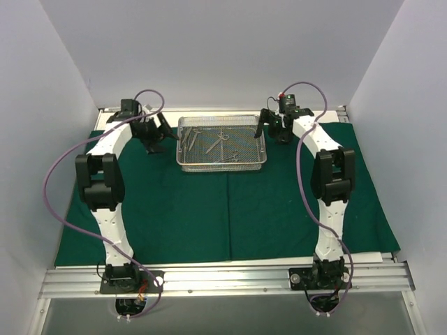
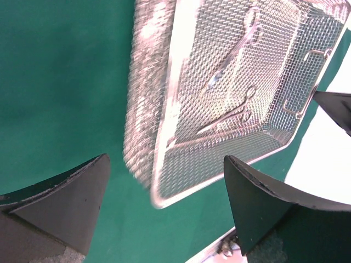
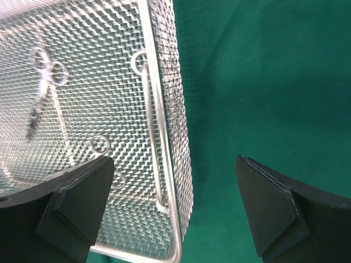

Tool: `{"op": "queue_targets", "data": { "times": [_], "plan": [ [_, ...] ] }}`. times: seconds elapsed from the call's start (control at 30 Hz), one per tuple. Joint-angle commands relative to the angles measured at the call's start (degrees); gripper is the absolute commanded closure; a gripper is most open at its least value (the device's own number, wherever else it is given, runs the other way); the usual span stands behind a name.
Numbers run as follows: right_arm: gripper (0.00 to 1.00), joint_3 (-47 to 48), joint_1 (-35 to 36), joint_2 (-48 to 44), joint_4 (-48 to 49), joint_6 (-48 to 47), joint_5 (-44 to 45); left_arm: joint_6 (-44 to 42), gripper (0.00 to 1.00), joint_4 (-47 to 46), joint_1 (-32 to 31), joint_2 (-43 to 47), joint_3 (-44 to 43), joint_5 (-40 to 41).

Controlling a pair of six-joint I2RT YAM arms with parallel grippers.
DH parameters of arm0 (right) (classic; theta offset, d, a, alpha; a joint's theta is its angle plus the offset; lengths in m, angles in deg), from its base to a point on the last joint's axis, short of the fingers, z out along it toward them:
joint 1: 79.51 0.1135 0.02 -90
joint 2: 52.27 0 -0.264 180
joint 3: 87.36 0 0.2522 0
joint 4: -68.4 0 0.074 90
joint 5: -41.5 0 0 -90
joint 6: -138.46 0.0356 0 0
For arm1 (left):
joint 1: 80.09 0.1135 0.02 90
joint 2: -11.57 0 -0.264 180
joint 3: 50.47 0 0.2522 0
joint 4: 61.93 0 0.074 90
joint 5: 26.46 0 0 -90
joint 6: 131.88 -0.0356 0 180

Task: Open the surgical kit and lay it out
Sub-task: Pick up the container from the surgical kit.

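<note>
A: Where is the kit?
B: The drape point(image 1: 174, 209) is spread flat. The tray point(image 1: 222, 166) sits on it at the far side, between the two arms, and the tools point(image 1: 218, 139) lie loose on its mesh floor

A: And the claws?
B: The left claw point(image 1: 157, 134) is just off the tray's left end and the right claw point(image 1: 274, 127) just off its right end. Both are spread wide with nothing in them, and neither seems to touch the tray

A: How would the tray handle?
B: It's stiff wire and probably light, so I'd expect it to lift in one piece without sagging. The rim is thin and smooth, so a pinch there could slip. The wire handle point(image 3: 149, 137) on the right end wall looks like the surer hold. The left end is too blurred to tell whether it has one

A: The tools?
B: They're thin, hard steel and lie flat, so it's awkward to get a finger under them. I'd go for the ring ends, which stand a little proud. If the tray tilts they'll likely slide, or a tip may catch in the mesh

A: And the drape?
B: It's soft, so dragging the tray would likely bunch it. Better to lift the tray clear
</note>
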Motion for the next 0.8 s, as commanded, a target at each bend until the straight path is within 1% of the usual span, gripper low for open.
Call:
{"op": "queue_targets", "data": {
  "times": [0.0,0.07,0.1,0.13,0.23,0.27,0.33,0.37,0.4,0.43,0.47,0.53,0.57,0.6,0.67,0.7,0.73,0.77],
  "plan": [
    [0.01,4.55,1.14,2.04,-2.57,-1.67,-0.17,-0.37,0.06,-0.47,-2.75,-2.53,-6.88,3.02],
    [0.02,5.26,1.49,3.01,-3.18,-1.67,0.18,-0.90,0.06,1.81,-4.16,-4.54,-9.69,4.69],
    [0.04,5.61,1.58,3.71,-3.09,-1.76,0.00,-0.90,0.05,2.51,-4.59,-5.25,-10.48,6.53],
    [0.06,5.70,1.76,4.07,-3.01,-1.76,0.09,-0.73,0.02,3.39,-5.03,-5.87,-11.27,6.89],
    [0.10,5.97,2.20,4.95,-2.65,-1.68,0.88,-0.38,0.00,4.97,-5.91,-8.16,-13.38,8.20],
    [0.11,6.14,2.37,5.38,-2.65,-1.67,0.97,-0.55,0.06,5.50,-6.00,-9.38,-14.78,8.39],
    [0.17,6.67,2.37,6.35,-2.74,-1.67,1.15,-1.07,0.08,7.51,-6.53,-10.62,-16.28,9.87],
    [0.19,6.85,2.37,6.62,-2.83,-1.59,1.23,-1.51,0.14,8.31,-7.06,-11.75,-17.16,10.41],
    [0.24,7.11,2.46,7.32,-2.83,-1.59,1.23,-1.87,0.17,9.02,-7.32,-12.46,-19.26,10.67],
    [0.26,7.55,2.46,7.76,-3.09,-1.50,1.15,-2.48,0.21,10.50,-7.59,-13.08,-20.41,11.81],
    [0.29,8.42,2.46,8.11,-3.18,-1.50,1.23,-2.92,0.31,11.04,-8.11,-14.04,-21.47,11.91],
    [0.38,9.04,2.55,8.99,-3.09,-1.59,1.23,-3.80,0.42,12.79,-8.64,-14.92,-24.63,12.52],
    [0.41,9.83,2.64,9.25,-3.18,-1.50,1.06,-4.06,0.50,13.50,-9.08,-15.97,-25.86,13.31],
    [0.47,10.27,2.64,10.04,-3.18,-1.41,0.88,-4.24,0.54,14.03,-9.17,-16.51,-27.79,13.23],
    [0.55,12.28,2.72,10.92,-4.15,-1.15,0.36,-4.24,0.62,15.17,-9.26,-17.82,-29.38,12.62],
    [0.62,12.91,2.72,11.54,-4.32,-1.15,0.18,-4.16,0.72,14.91,-9.26,-17.92,-29.74,12.26],
    [0.65,13.70,2.99,11.98,-4.67,-1.15,0.18,-3.98,0.77,14.56,-9.34,-17.92,-29.83,11.91],
    [0.76,14.49,3.08,12.15,-4.94,-1.23,0.09,-3.98,0.82,14.30,-9.35,-17.74,-29.83,11.65]
  ]
}}
